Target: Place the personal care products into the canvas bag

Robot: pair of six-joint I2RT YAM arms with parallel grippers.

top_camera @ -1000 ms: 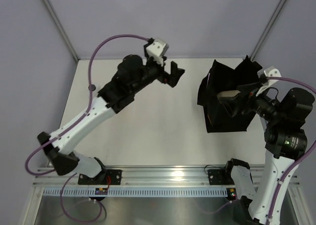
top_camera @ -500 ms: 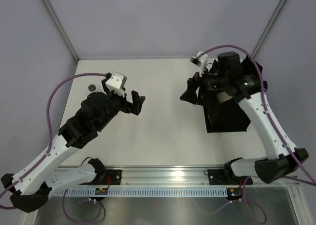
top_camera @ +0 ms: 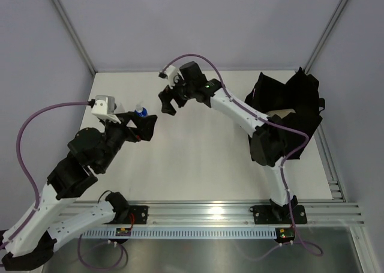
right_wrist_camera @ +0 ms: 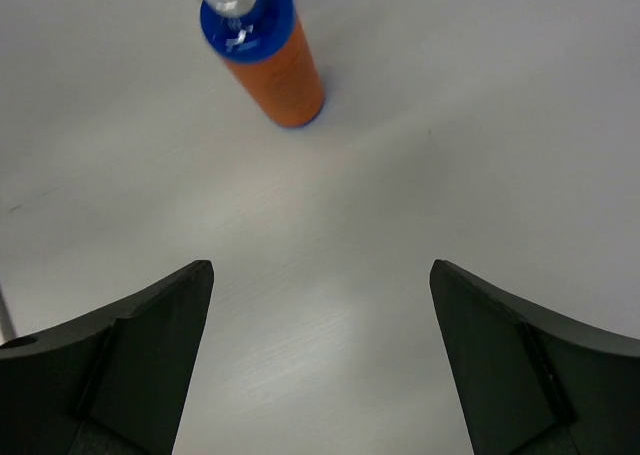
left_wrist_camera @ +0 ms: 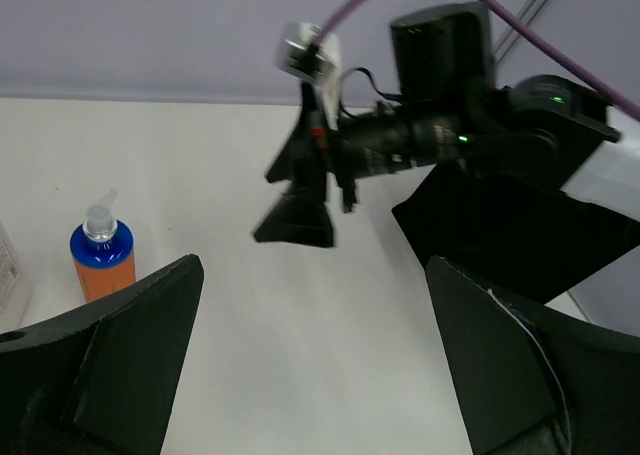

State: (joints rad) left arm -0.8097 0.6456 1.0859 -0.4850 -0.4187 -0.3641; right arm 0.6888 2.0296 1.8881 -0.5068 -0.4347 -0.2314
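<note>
A bottle (top_camera: 140, 111) stands on the worktop (top_camera: 198, 159) near its far-left corner. The left gripper (top_camera: 146, 125) hangs just before it and the right gripper (top_camera: 166, 102) just right of it. The canvas bag (top_camera: 288, 105) lies at the far-right corner, well apart.

**One orange bottle on a white table**

An orange bottle (right_wrist_camera: 272, 70) with a blue cap (right_wrist_camera: 247, 15) stands on the white table (right_wrist_camera: 480, 125), near the top of the picture. The right gripper (right_wrist_camera: 320, 275) is above the table. Its two black fingers (right_wrist_camera: 150, 355) are spread wide, with nothing between them.
</note>
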